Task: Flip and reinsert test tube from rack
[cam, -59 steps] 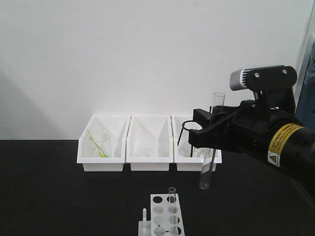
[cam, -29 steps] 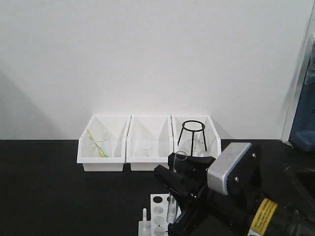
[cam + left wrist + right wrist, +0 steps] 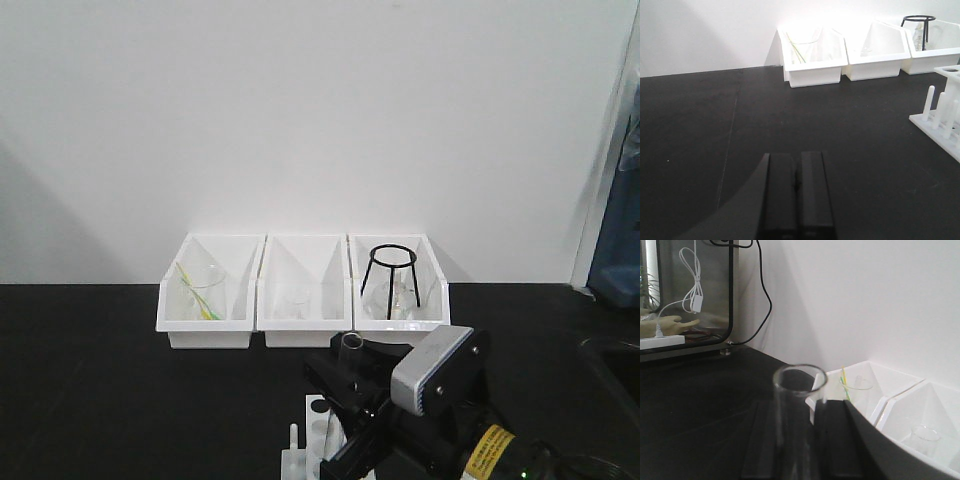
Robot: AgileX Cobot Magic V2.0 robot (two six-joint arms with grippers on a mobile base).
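The test tube (image 3: pixel 350 345) stands upright with its open rimmed end up, and my right gripper (image 3: pixel 352 385) is shut on it just over the white rack (image 3: pixel 312 422). The gripper hides the tube's lower end and most of the rack, so I cannot tell whether the tube sits in a hole. In the right wrist view the clear tube (image 3: pixel 799 390) rises between the two black fingers of my right gripper (image 3: pixel 799 410). My left gripper (image 3: pixel 796 159) is shut and empty, low over the black table, with the rack (image 3: pixel 944 117) off to its right.
Three white open-front bins (image 3: pixel 300 292) stand in a row against the back wall, with a beaker and straws in the left one and a black wire tripod (image 3: pixel 390 270) in the right one. The table top (image 3: pixel 715 125) is black.
My right arm came down from high on the right to low over the rack, carrying the tube. In the last half second the tube's rim sank a little further.
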